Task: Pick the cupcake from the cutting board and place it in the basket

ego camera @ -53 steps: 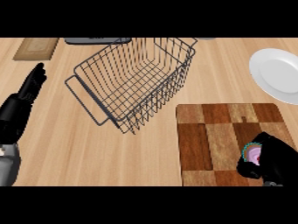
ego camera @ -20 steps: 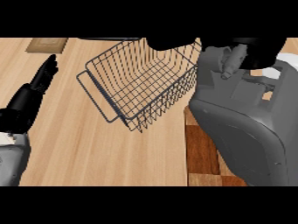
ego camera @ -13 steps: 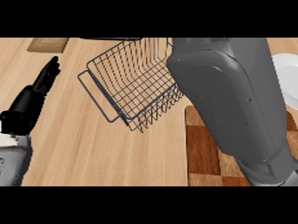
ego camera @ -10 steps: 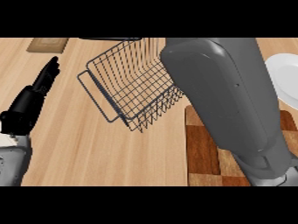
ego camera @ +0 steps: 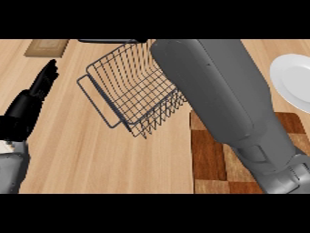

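Observation:
The wire basket (ego camera: 127, 93) lies tilted on the wooden counter at the middle of the head view. My right forearm (ego camera: 224, 104) stretches from the lower right, across the cutting board (ego camera: 209, 157) and the basket's right side, up to the top edge. My right hand is beyond that edge and does not show. The cupcake is nowhere in sight. My left hand (ego camera: 31, 102) rests at the left of the counter, open, fingers straight and pointing away, apart from the basket.
A white plate (ego camera: 303, 84) sits at the right, beyond the cutting board. A small brown board (ego camera: 47, 47) lies at the far left. A dark object (ego camera: 110, 41) stands at the back edge behind the basket.
My right arm rose from the cutting board and swung up and left over the basket's right side. Its hand has passed out of the top edge. The left hand stayed put.

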